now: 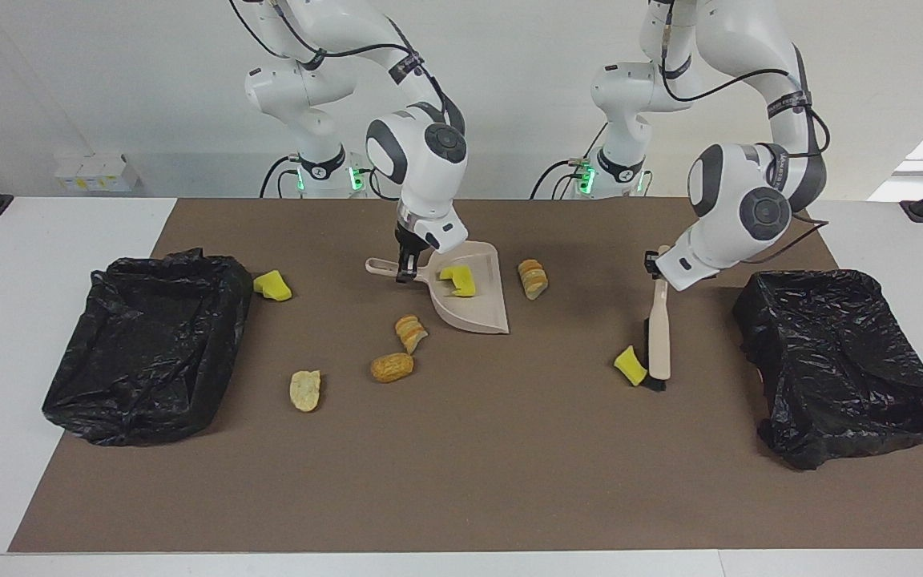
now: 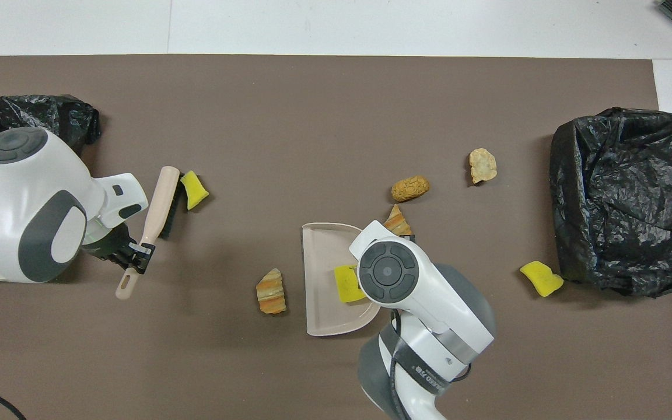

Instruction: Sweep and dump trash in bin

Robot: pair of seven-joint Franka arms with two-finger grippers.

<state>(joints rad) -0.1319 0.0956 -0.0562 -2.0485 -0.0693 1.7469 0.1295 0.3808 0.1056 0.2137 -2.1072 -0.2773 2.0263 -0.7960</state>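
My right gripper (image 1: pixel 406 269) is shut on the handle of the beige dustpan (image 1: pixel 477 308), which rests on the mat with one yellow sponge chunk (image 1: pixel 458 280) in it. My left gripper (image 1: pixel 654 265) is shut on the handle of the beige brush (image 1: pixel 659 328), whose black bristles touch another yellow chunk (image 1: pixel 630 365). A striped bread lump (image 1: pixel 533 278) lies beside the pan toward the left arm's end. Three bread lumps (image 1: pixel 410 332), (image 1: pixel 392 367), (image 1: pixel 305 389) lie farther out. A third yellow chunk (image 1: pixel 272 285) lies by the bin at the right arm's end.
A black-bagged bin (image 1: pixel 149 344) stands at the right arm's end of the brown mat (image 1: pixel 469 481). A second black-bagged bin (image 1: pixel 838 361) stands at the left arm's end, beside the brush.
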